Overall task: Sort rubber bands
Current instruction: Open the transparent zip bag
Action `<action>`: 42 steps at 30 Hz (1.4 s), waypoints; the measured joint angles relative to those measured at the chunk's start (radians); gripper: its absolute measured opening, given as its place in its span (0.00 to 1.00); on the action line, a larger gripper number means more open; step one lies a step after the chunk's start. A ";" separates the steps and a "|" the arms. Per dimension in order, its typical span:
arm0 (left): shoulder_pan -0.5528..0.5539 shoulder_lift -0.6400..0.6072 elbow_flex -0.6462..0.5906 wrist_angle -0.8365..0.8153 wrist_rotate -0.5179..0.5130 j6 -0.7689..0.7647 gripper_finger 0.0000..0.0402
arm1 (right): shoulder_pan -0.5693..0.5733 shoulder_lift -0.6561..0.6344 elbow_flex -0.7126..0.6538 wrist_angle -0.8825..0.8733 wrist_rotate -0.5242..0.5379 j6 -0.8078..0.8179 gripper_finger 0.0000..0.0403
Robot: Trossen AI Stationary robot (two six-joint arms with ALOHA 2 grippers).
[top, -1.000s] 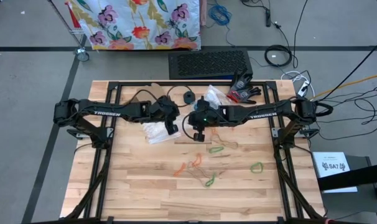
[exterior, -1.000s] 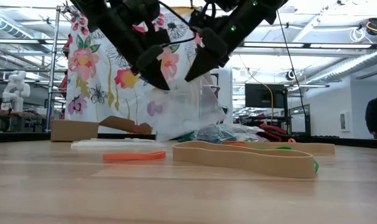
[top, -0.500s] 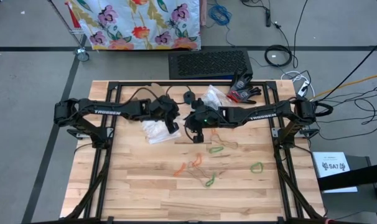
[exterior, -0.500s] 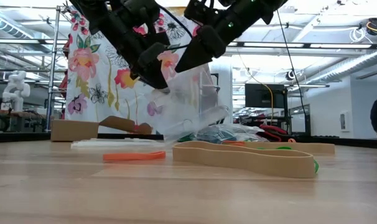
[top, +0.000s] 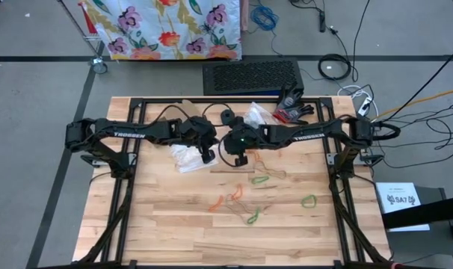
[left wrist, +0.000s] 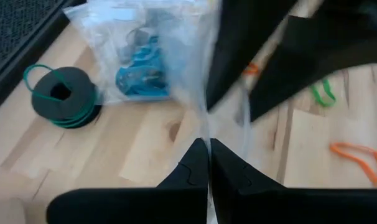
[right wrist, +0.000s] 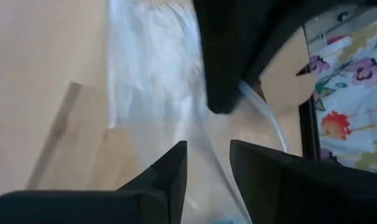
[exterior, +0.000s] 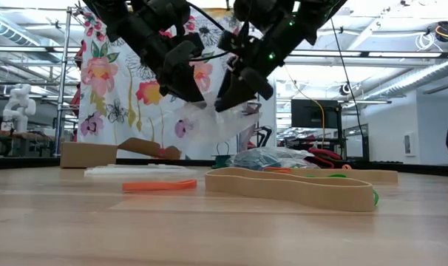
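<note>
We hold a clear plastic bag [exterior: 209, 122] up off the table [top: 159, 224] near the centre of the high view. Our left gripper [left wrist: 208, 163] is clenched on the bag's thin edge. Our right gripper [right wrist: 207, 163] has its fingers parted, with the film between them and no pinch on it that we can see.

To do this step well, we judge that we should close the right fingers on the opposite lip only, then draw the two lips apart so the mouth stays open and high. The film is limp, so a grip on both layers would seal it.

The held bag looks empty as far as we can tell. A second clear bag [left wrist: 139, 62] lies at the upper left of the left wrist view, with a blue clump inside that is likely bands.

The rubber bands [top: 258, 179] lie loose on the wood in the lower middle of the high view: green, orange and tan loops, well apart from the bag.
</note>
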 joint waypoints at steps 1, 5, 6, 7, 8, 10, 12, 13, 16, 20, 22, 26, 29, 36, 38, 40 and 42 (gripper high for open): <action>0.000 0.000 0.000 0.005 0.001 0.000 0.00 | -0.004 0.007 0.001 -0.002 0.001 0.001 0.28; 0.001 0.000 0.000 0.056 0.014 0.000 0.00 | -0.004 0.041 0.001 -0.031 0.000 -0.001 0.25; 0.001 0.000 0.000 0.070 0.026 0.000 0.01 | -0.001 0.053 0.001 -0.035 -0.002 -0.001 0.23; 0.001 0.000 0.001 0.080 0.031 0.000 0.01 | 0.004 0.064 0.001 -0.034 -0.006 0.001 0.22; 0.000 0.000 0.002 0.083 0.029 -0.001 0.01 | 0.010 0.071 0.001 -0.037 -0.022 0.012 0.21; 0.000 0.000 0.002 0.072 -0.017 -0.005 0.02 | 0.016 0.078 0.001 -0.042 -0.092 0.061 0.18; 0.000 0.000 0.001 0.044 -0.104 -0.027 0.02 | 0.022 0.073 0.003 -0.035 -0.186 0.132 0.16; 0.000 0.000 0.002 0.031 -0.150 -0.027 0.02 | 0.024 0.067 0.003 -0.030 -0.242 0.156 0.14; 0.001 0.000 0.002 -0.015 -0.235 -0.049 0.02 | 0.028 0.035 0.003 0.012 -0.359 0.191 0.11; 0.006 -0.003 0.005 -0.016 -0.259 -0.054 0.03 | 0.026 0.005 0.002 0.048 -0.390 0.240 0.09; 0.006 -0.003 0.005 -0.019 -0.260 -0.054 0.03 | 0.020 -0.005 0.002 0.038 -0.363 0.240 0.09; 0.012 -0.002 0.003 -0.040 -0.159 -0.052 0.03 | 0.016 -0.012 0.000 -0.029 -0.112 0.237 0.10; 0.011 -0.002 0.002 -0.064 -0.110 -0.052 0.03 | 0.014 -0.013 -0.001 -0.027 -0.029 0.209 0.11; 0.011 -0.002 0.002 -0.142 -0.090 -0.053 0.03 | 0.015 -0.013 0.026 -0.029 -0.005 0.171 0.12; 0.010 -0.002 0.002 -0.153 -0.129 -0.053 0.03 | 0.014 -0.013 0.044 -0.027 -0.005 0.165 0.12; 0.011 -0.002 0.002 -0.151 -0.169 -0.060 0.03 | 0.014 -0.013 0.065 -0.016 -0.004 0.158 0.12; 0.011 -0.002 0.002 -0.151 -0.198 -0.078 0.03 | 0.013 -0.013 0.082 -0.009 -0.003 0.157 0.12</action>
